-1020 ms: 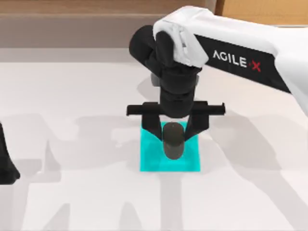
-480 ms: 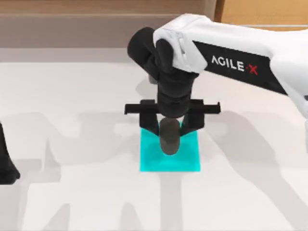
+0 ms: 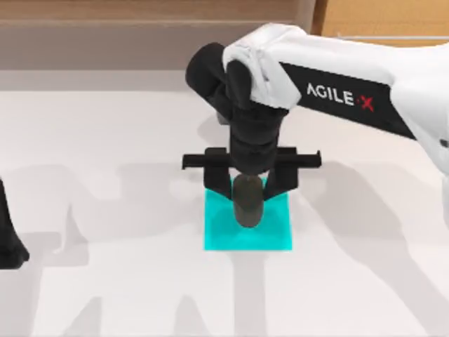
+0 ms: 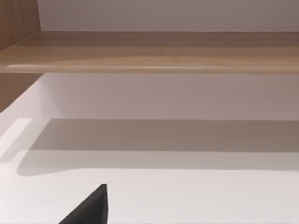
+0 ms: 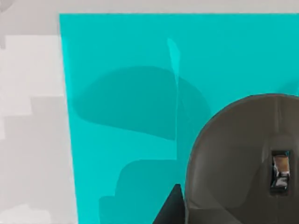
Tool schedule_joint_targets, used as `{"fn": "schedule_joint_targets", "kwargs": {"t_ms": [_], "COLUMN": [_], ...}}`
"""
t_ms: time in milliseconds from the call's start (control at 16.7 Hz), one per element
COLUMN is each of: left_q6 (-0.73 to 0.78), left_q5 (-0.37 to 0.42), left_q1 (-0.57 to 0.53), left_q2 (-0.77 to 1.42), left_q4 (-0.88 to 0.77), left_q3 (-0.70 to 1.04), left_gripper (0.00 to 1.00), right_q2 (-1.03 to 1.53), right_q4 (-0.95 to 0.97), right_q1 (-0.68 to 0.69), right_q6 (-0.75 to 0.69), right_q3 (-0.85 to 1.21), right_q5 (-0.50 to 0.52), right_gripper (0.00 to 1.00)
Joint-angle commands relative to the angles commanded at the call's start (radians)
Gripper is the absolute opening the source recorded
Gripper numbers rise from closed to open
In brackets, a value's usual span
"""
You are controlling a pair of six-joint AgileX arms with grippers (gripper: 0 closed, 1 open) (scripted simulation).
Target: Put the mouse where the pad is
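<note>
Reaching in from the upper right of the top view, my right arm is hanging its gripper (image 3: 248, 184) over the middle of the frame, fingers pointing down on either side of the mouse (image 3: 248, 202). The fingers are clamping the mouse between them, one dark finger on its left flank and the other on its right, with the black crossbar lying just above it in the picture. The mouse is sitting directly below the wrist, over the upper middle part of the pad (image 3: 248, 237); I cannot tell whether its underside is touching the pad or hanging just above it.

In the right wrist view the mouse (image 5: 243, 158) is taking up the lower right of the frame, a smooth, matte, dark grey rounded shell with a small scroll wheel set in a narrow slot. One dark fingertip (image 5: 170, 207) is pressing against its side at the bottom edge. The pad (image 5: 121, 116) is spreading bright cyan beneath it, flat and plain, with soft shadows on it.

My left arm is resting parked at the far left edge of the top view, low in the frame.
</note>
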Motion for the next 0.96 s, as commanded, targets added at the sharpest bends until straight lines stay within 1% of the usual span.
{"fn": "schedule_joint_targets", "kwargs": {"t_ms": [600,660,960], "left_q6": [0.0,0.0,0.0], "left_q5": [0.0,0.0,0.0], "left_q1": [0.0,0.0,0.0], "left_q2": [0.0,0.0,0.0], "left_q4": [0.0,0.0,0.0], "left_q3": [0.0,0.0,0.0], "left_gripper": [1.0,1.0,1.0], "right_q2": [0.0,0.0,0.0], "right_q4": [0.0,0.0,0.0], "right_q1": [0.0,0.0,0.0], "right_q6": [0.0,0.0,0.0], "right_q3": [0.0,0.0,0.0], "right_q5": [0.0,0.0,0.0], "right_gripper": [0.98,1.0,1.0]}}
